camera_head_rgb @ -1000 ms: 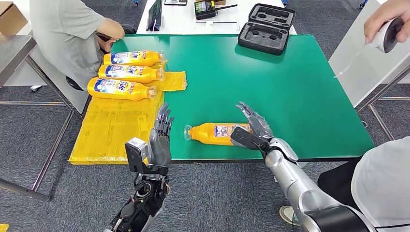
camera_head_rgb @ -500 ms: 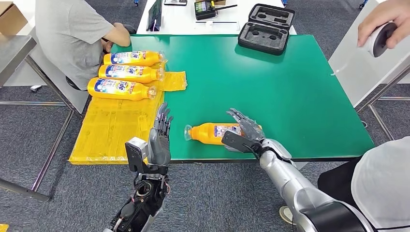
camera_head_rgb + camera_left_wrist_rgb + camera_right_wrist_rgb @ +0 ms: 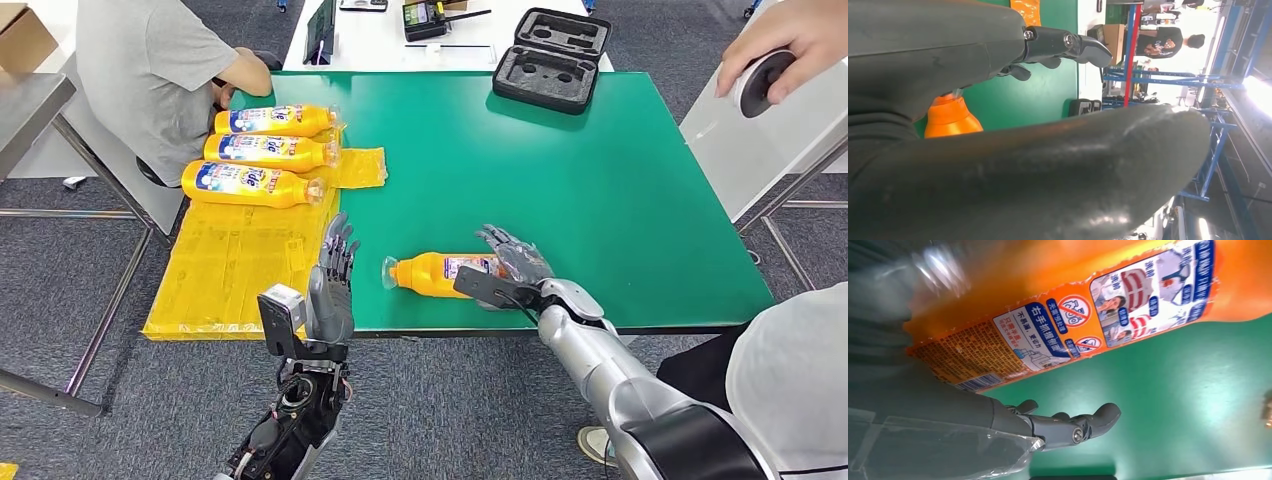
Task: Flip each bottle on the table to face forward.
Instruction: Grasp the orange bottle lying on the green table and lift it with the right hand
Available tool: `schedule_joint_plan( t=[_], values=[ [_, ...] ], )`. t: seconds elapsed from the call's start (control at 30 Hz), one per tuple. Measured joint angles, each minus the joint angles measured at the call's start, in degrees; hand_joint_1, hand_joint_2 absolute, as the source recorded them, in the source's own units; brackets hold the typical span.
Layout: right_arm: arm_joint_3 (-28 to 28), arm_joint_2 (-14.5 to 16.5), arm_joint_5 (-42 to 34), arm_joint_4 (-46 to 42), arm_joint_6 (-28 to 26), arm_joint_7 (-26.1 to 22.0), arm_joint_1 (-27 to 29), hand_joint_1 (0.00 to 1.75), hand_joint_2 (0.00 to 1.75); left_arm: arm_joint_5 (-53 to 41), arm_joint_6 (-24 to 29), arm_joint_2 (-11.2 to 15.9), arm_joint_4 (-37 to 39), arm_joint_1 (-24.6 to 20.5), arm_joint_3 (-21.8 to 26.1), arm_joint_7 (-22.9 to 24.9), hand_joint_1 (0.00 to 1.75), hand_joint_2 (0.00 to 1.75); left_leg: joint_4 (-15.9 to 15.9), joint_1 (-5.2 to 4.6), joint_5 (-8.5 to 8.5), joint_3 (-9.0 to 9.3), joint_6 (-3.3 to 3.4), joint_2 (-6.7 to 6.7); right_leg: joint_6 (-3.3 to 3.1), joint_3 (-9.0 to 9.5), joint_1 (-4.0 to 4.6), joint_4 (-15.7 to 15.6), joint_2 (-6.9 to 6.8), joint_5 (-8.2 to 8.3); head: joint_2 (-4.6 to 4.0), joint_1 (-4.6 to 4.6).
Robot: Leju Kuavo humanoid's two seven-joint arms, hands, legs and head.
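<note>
Fingers of the right hand (image 3: 512, 268) are spread and only loosely curved over the base end of an orange bottle (image 3: 440, 274) lying on its side near the near edge of the green table (image 3: 600, 190). The hand rests over the bottle without a closed grasp; the right wrist view shows one finger extended above the green surface beside it. The bottle's neck points left, and its back label (image 3: 1058, 335) faces up: small Chinese print, round prohibition symbols, little pictures of clothing and a barcode-like strip, too fine to read fully.

The left hand (image 3: 333, 275) stands upright just off the table's near left edge, fingers straight and apart, holding nothing.

Three more orange bottles (image 3: 262, 150) lie side by side at the far left on a yellow sheet (image 3: 235, 265), blue-and-white front labels up; the lettering looks like "Tide". A person in a grey shirt (image 3: 150, 70) sits behind them.
</note>
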Motion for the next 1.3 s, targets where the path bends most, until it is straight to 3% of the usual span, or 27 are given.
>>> schedule_joint_plan(
  t=[0.27,0.4,0.57,0.73,0.93,1.13,1.3],
  values=[
    [0.3,-0.4,0.3,0.6,3.0,1.8,-0.8,0.0,1.75,0.1,-0.1,0.0,0.0,0.0,0.0,0.0,0.0,0.0,0.0,0.0,0.0,0.02,0.0,0.0,0.0,0.01,0.0,0.0,0.0,0.0,0.0,-0.01],
    [0.3,-0.5,-0.3,0.9,6.6,2.7,-1.6,1.75,1.75,0.1,-0.1,0.0,0.1,0.0,0.0,0.0,0.0,0.0,0.0,0.0,0.0,0.04,0.0,0.01,0.0,0.02,0.0,0.0,0.01,0.0,0.0,0.0],
    [0.3,-0.8,-0.9,1.6,12.2,4.1,-3.1,1.75,1.75,0.4,-0.1,0.0,0.6,-0.4,0.0,0.0,0.0,0.0,0.0,0.0,0.0,0.12,0.0,0.02,0.0,0.09,0.0,0.0,0.01,0.0,0.0,-0.01],
    [0.3,-0.9,-1.6,2.1,18.7,8.4,-4.9,1.75,1.75,1.0,0.2,-0.2,1.1,-1.0,0.0,0.0,0.0,0.0,0.0,0.0,0.0,0.29,0.0,0.02,0.0,0.24,0.0,0.0,0.01,0.0,0.0,-0.01],
    [-0.1,-1.2,-2.3,2.3,22.6,11.0,-5.8,1.75,1.75,1.2,0.0,-0.3,1.4,-1.1,0.0,0.0,0.0,0.0,0.0,0.0,-0.01,0.4,0.0,0.01,-0.01,0.36,0.0,0.0,0.0,0.0,0.0,-0.01],
    [-0.8,-1.4,-4.0,2.4,23.5,10.4,-5.8,1.75,1.75,1.2,-0.4,-0.4,1.7,-1.2,0.0,0.0,0.0,0.0,0.0,0.0,0.0,0.47,0.0,0.01,0.0,0.43,0.0,0.0,0.0,0.0,0.0,-0.01],
    [-3.0,-1.5,-7.9,2.5,22.1,5.3,-5.0,1.75,1.75,1.1,-0.4,-0.4,1.7,-1.2,0.0,0.0,0.0,0.0,0.0,0.0,-0.01,0.47,0.0,0.02,0.0,0.44,0.0,0.0,0.01,0.0,0.0,0.0]
  ],
)
